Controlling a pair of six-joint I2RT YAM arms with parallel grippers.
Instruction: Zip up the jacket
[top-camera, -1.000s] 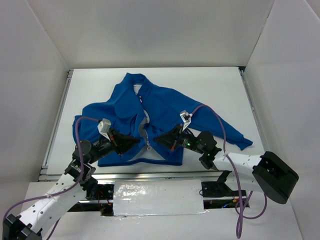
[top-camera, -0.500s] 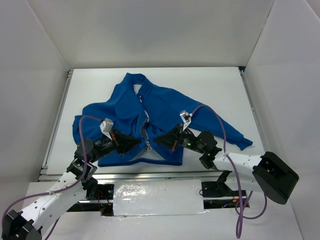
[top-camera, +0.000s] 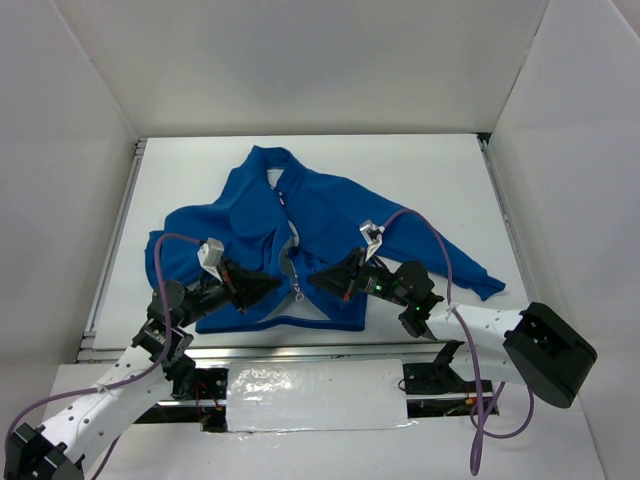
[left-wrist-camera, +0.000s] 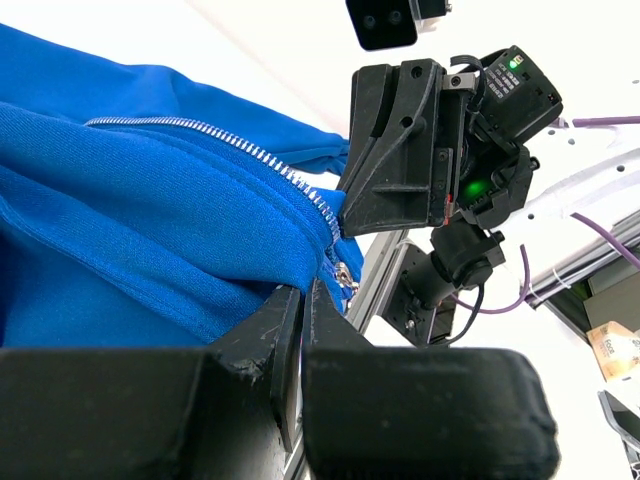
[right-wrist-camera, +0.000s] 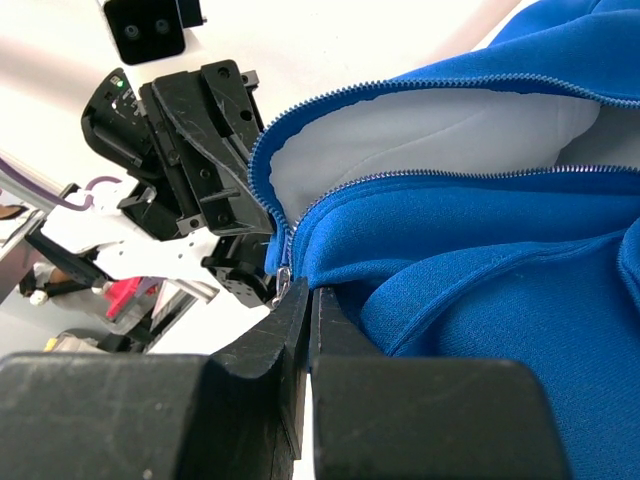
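Observation:
The bright blue jacket (top-camera: 330, 215) lies flat on the white table, collar at the far end, its front open and showing white lining (right-wrist-camera: 420, 140). Its small metal pull (top-camera: 297, 293) hangs at the bottom of the zipper by the near hem. My left gripper (top-camera: 277, 287) is shut on the hem fabric just left of the pull (left-wrist-camera: 346, 276). My right gripper (top-camera: 312, 281) is shut on the hem edge just right of the pull (right-wrist-camera: 283, 279). The two grippers face each other tip to tip, and the right one's fingers (left-wrist-camera: 390, 170) show in the upper right of the left wrist view.
White walls box in the table on three sides. A metal rail (top-camera: 300, 352) runs along the near edge, with a foil-covered plate (top-camera: 315, 395) below it. The jacket's right sleeve (top-camera: 470, 275) stretches out to the right. Purple cables (top-camera: 440, 250) loop over both arms.

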